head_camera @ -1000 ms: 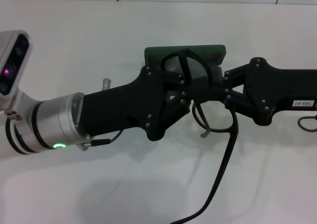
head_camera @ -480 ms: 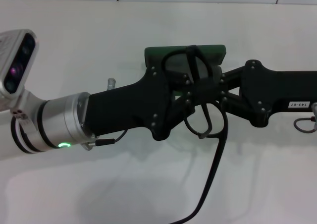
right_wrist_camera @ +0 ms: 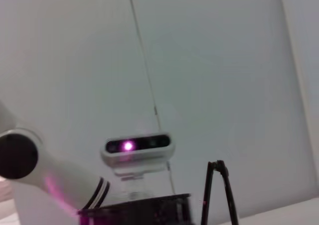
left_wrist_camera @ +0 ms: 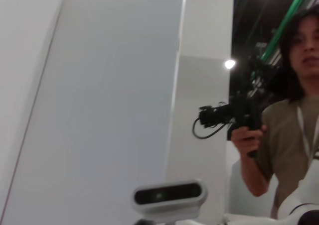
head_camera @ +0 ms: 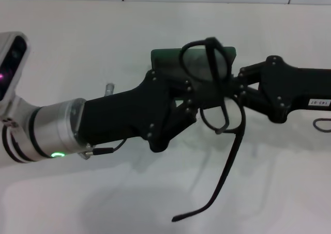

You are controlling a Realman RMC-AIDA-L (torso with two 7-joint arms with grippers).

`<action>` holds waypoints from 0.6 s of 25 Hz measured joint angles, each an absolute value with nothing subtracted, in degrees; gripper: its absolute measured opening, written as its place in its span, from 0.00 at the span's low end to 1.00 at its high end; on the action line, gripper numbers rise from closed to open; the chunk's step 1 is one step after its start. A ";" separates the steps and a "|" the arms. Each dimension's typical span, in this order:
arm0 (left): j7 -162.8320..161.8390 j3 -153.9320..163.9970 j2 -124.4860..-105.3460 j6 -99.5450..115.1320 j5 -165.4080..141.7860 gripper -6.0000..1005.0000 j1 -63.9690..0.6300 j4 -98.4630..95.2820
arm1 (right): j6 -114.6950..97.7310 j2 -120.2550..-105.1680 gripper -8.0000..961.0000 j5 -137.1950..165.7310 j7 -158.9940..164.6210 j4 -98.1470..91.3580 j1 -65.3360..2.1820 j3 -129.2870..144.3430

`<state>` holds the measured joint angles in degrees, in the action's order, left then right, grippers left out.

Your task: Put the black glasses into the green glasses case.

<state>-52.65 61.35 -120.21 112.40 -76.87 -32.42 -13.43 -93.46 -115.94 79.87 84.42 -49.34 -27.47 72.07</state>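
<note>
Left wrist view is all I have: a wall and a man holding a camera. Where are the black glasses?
Observer: In the head view the black glasses are up between the left hand and the right hand, which meet in the middle.
Operator: And the case?
Observer: The green glasses case lies just behind both hands, partly hidden by them.
Operator: Are the glasses folded?
Observer: No. One temple arm trails out towards the robot.
</note>
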 joint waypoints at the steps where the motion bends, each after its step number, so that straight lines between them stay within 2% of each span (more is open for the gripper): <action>1: -52.65 61.32 -120.13 113.02 -76.87 0.03 -32.34 -13.51 | -93.61 -115.93 0.06 79.68 84.13 -48.98 -27.45 71.57; 15: -51.25 61.47 -119.46 114.01 -81.14 0.03 -32.43 -14.07 | -108.26 -115.63 0.06 60.56 78.32 -43.82 -26.86 57.59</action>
<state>-51.25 61.47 -119.46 114.01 -81.14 -32.43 -14.07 -108.26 -115.63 60.56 78.33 -43.82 -26.86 57.59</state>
